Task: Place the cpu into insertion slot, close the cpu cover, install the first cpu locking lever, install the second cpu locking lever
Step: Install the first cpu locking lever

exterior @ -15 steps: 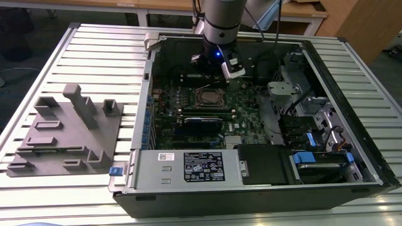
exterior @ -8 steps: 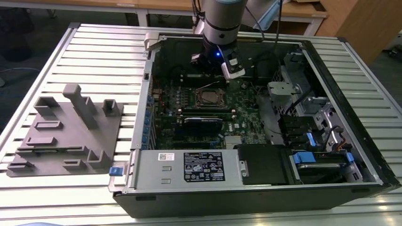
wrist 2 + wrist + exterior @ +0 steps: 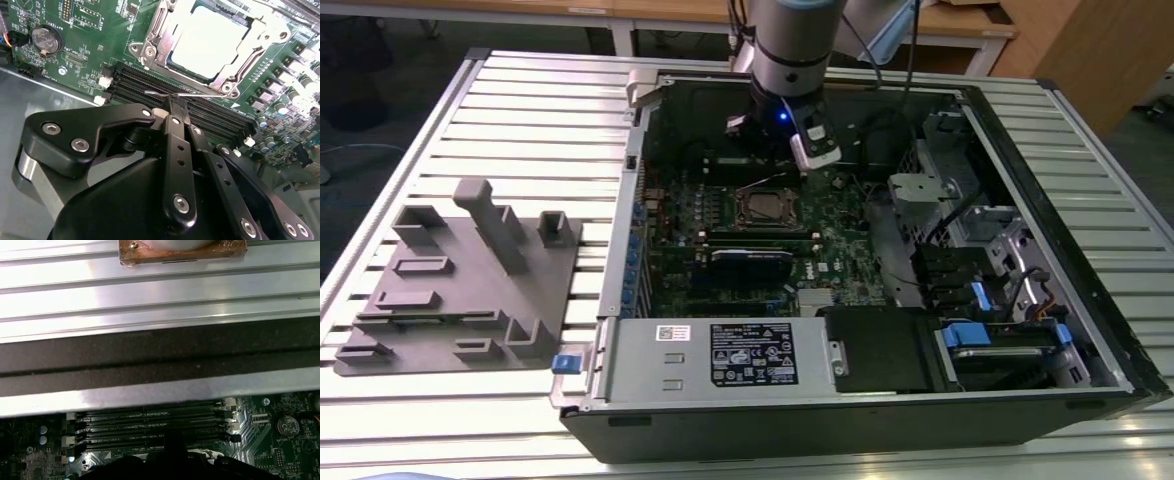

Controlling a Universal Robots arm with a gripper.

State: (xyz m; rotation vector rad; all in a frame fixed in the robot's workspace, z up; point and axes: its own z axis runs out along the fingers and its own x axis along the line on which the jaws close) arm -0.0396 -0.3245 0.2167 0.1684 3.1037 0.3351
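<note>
Overall, exterior view: the open computer case (image 3: 1067,330) is seen lying on the slatted bench (image 3: 520,110). The tool (image 3: 811,150) hangs in the upper middle of the frame, just above the insertion slot (image 3: 767,208) near the frame's centre. A grey fixture (image 3: 454,280) is set at the exterior view's left, well apart.
Second wrist view, tool: the fingers (image 3: 172,130) are drawn together with almost no gap, and a thin locking lever (image 3: 155,93) is seen at their tips.
Second wrist view, task things: the cpu (image 3: 207,42) is seated in the insertion slot, with the cpu cover (image 3: 152,35) down around it.
First wrist view: the memory slots (image 3: 150,425) and a coin cell (image 3: 287,426) are shown past the tool's dark body, with bench slats beyond the case's edge.
Step in hand: a lever is judged to be under installation. The wire should be nipped firmly, swung down flat and tucked under its catch, without the nearby memory slots being scraped.
Difference between views: the closed fingertips' place by the lever is given by the second wrist view. The tool's place within the case is given by the exterior view.
</note>
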